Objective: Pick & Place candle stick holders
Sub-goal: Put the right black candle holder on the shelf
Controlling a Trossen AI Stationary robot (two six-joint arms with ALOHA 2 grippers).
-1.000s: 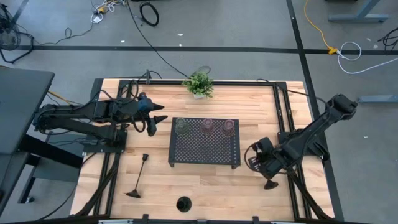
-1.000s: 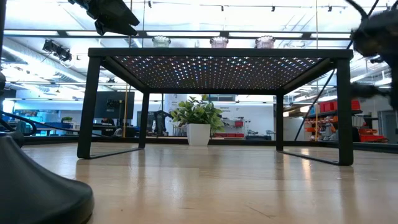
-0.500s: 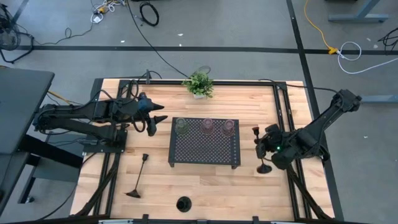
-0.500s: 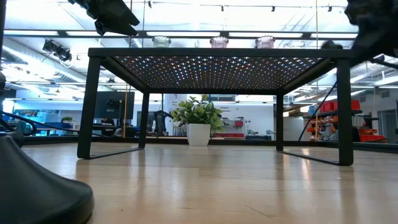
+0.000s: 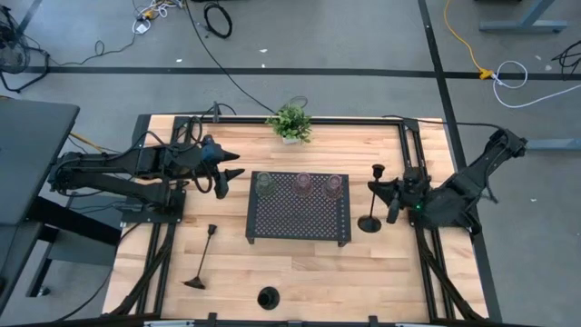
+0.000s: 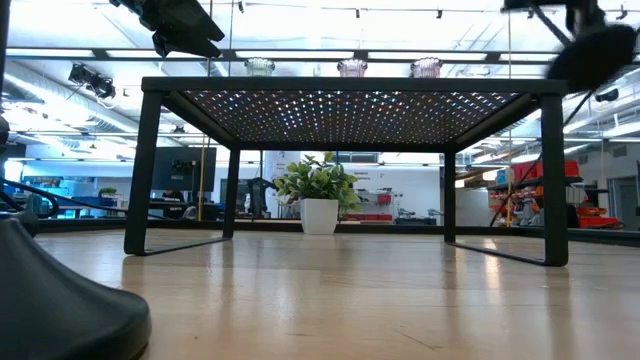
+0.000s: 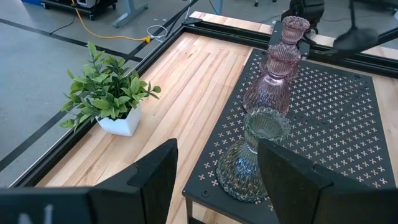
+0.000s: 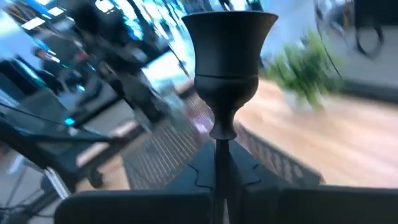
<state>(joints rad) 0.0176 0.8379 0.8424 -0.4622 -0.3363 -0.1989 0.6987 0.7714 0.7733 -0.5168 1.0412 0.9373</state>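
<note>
Squat black holder [image 5: 268, 297] sits at the bottom centre of the high view, on the table's [image 5: 300, 272] near edge. Just above and left of it, a tall black holder [image 5: 203, 259] lies tipped over on the wood, cone base toward the lower left.

Mid-frame stands the black perforated tray [image 5: 298, 221], with three glass holders in a row along its far edge: the greenish holder [image 5: 265, 184] at left, then two pinkish holders [image 5: 304, 184] toward the right. The left wrist view shows all three upright on the tray.

Right of the tray, the right gripper [image 5: 386, 200] is clamped on the stem of the second tall black holder [image 5: 374, 196], which is lifted and tilted, its base toward the lower left and its cup toward the upper right. The right wrist view shows the stem pinched between the fingers.

Left of the tray, the left gripper [image 5: 227, 173] hovers with its fingers [image 7: 155, 180] spread apart, holding nothing.

At the top centre sits the potted plant [image 5: 290, 122].
</note>
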